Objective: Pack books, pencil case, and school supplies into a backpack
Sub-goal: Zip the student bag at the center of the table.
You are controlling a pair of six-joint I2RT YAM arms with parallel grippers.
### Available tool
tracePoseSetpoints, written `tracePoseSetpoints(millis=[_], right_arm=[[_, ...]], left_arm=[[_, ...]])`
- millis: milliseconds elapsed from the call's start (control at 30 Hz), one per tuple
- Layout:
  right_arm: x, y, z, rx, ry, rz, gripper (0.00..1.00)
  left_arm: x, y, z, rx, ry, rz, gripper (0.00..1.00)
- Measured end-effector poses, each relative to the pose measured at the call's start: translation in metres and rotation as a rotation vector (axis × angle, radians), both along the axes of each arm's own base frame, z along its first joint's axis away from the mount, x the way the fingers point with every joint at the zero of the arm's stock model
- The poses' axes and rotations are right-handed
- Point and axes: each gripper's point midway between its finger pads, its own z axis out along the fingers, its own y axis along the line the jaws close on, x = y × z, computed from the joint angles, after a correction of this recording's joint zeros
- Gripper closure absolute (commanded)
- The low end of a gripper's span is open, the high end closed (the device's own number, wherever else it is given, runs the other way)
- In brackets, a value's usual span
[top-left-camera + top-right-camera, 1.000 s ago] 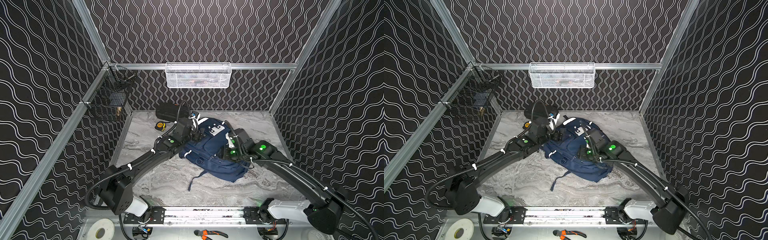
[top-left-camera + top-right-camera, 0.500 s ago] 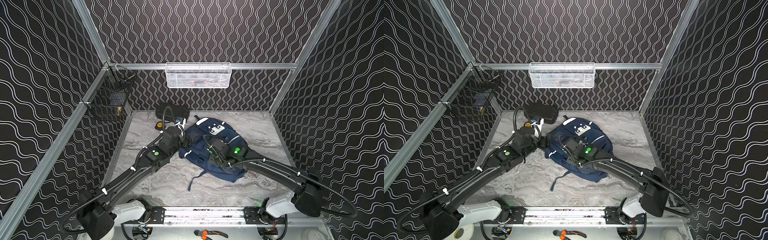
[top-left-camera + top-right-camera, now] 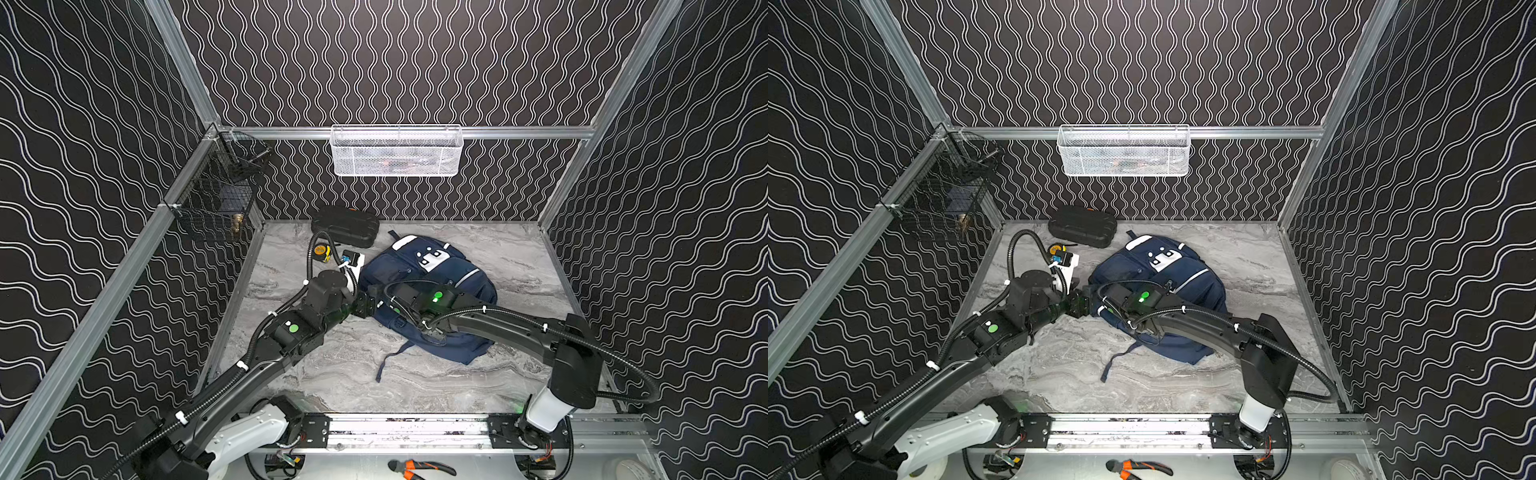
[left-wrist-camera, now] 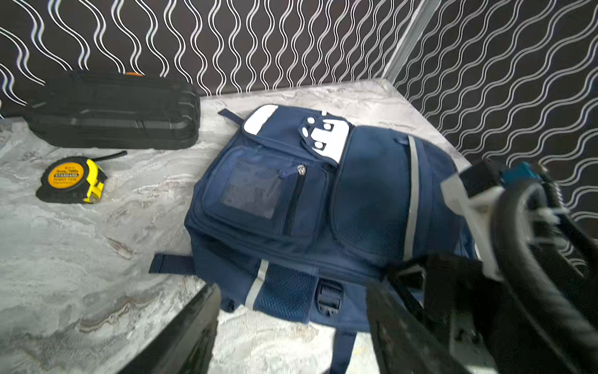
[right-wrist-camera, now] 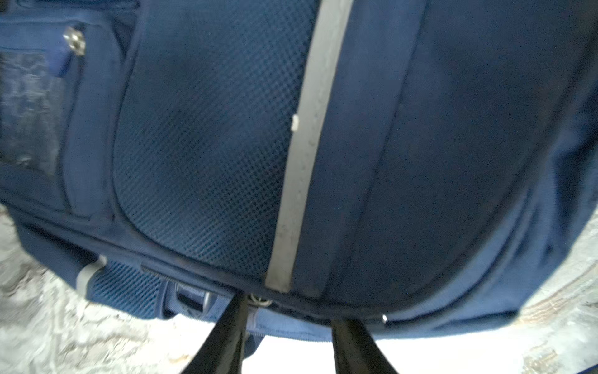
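Black walls with white wavy lines close in a grey marbled table (image 3: pixel 519 266). A white mesh basket (image 3: pixel 397 151) hangs on the back rail and a black wire basket (image 3: pixel 216 199) on the side rail.

The backpack (image 3: pixel 395 270) lies flat on the table, towards the back and about midway across, with its white patch uppermost. Its pockets look zipped (as far as both wrist views show). A black hard case (image 3: pixel 345 226) sits against the back wall, and a yellow tape measure (image 4: pixel 69 179) lies just beside it, near the backpack.

Both arms meet at the backpack's near-left edge. The left gripper (image 4: pixel 291 288) hovers over that edge, jaws wide, nothing between them. The right gripper (image 5: pixel 289 307) has its tips at the same edge seam, below the grey stripe (image 5: pixel 304 145), with a small metal zip ring (image 5: pixel 259 301) just beside one finger. Its jaws stand partly apart, pinching nothing that I can see.
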Motion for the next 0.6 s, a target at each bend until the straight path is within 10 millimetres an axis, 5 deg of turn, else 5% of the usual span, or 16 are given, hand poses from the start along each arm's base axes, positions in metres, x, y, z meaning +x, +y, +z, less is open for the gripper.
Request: tracePoseSetpoints(millis=[433, 600], right_arm=[[-0.003, 0.007, -0.014, 0.024, 0.006, -0.010, 0.49], [-0.003, 0.024, -0.002, 0.052, -0.021, 0.019, 0.36]], left_arm=[[-0.014, 0.002, -0.012, -0.008, 0.026, -0.029, 0.27], [-0.017, 0.003, -0.007, -0.020, 0.017, -0.031, 0.27]])
